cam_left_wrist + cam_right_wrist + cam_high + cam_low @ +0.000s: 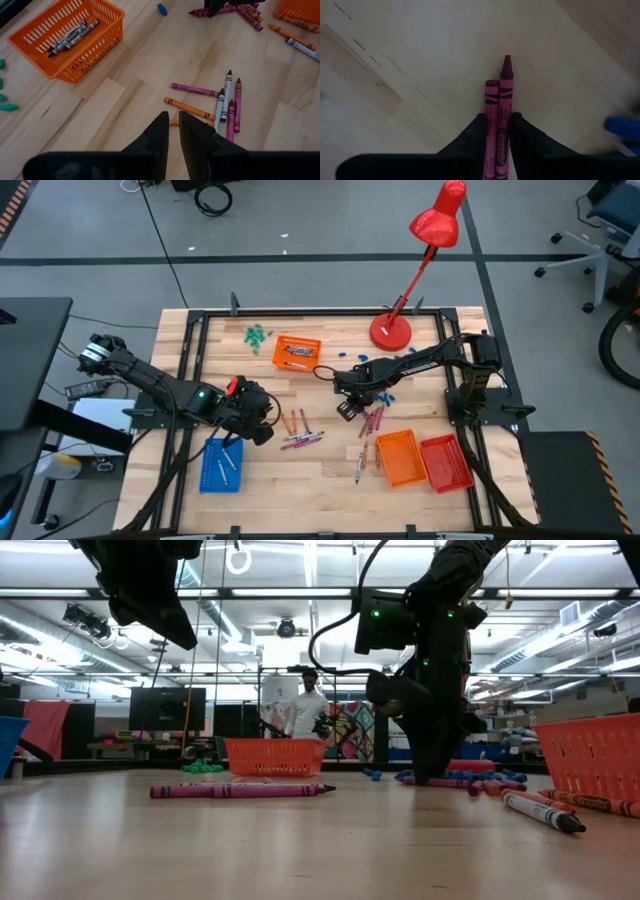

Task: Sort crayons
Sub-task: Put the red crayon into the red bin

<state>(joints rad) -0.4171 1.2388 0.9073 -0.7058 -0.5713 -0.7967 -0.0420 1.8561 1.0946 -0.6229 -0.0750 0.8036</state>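
Only the right wrist view shows the right gripper (pixel 497 131) nipping two magenta crayons (pixel 498 120) on the table (pixel 420 60); overhead, the left gripper (pixel 262 430), nearly closed, holds nothing.

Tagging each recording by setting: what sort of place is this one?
Probably a robotics lab or workshop: a wooden table framed by rails, a large open room with ceiling strip lights, office chairs and a person standing behind.
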